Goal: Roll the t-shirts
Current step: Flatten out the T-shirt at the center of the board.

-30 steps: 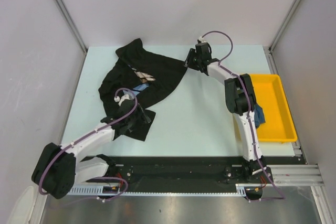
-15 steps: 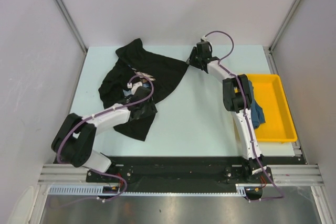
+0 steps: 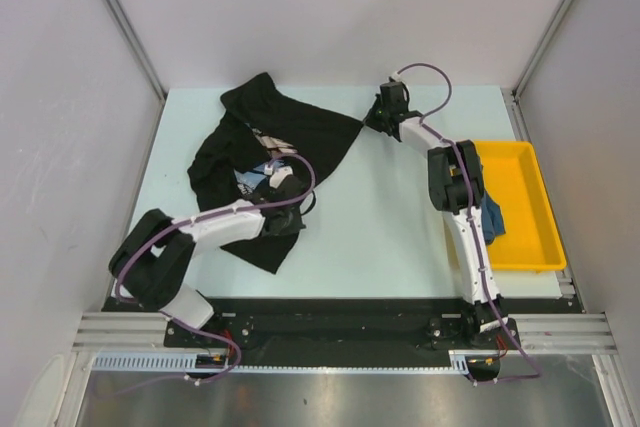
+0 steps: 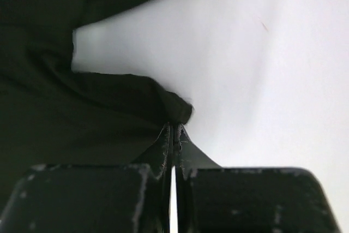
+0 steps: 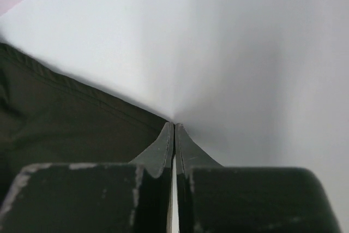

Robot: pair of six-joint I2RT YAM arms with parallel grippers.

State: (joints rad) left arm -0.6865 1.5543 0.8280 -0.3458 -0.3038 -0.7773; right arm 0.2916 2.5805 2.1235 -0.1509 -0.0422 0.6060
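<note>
The black t-shirt (image 3: 305, 137) lies spread and rumpled over the back left of the table, its small print (image 3: 268, 152) facing up. At the shirt's near right edge my left gripper (image 3: 296, 211) is down, its jaws shut with a bunched fold of black cloth (image 4: 82, 129) at the tips (image 4: 174, 126). My right gripper (image 3: 373, 119) sits at the shirt's far right corner, shut on the hem (image 5: 71, 113) where its tips meet (image 5: 174, 125). The teal-blue t-shirt (image 3: 491, 219) lies in the yellow tray, partly hidden behind the right arm.
The yellow tray (image 3: 525, 182) stands at the table's right edge. Grey walls close in the table on the left, back and right. Pale bare tabletop (image 3: 390, 217) lies between the black shirt and the tray.
Both grippers have gone from open to shut. The left arm swung right along the shirt's near edge. The right gripper shifted slightly right, and the shirt's corner came with it.
</note>
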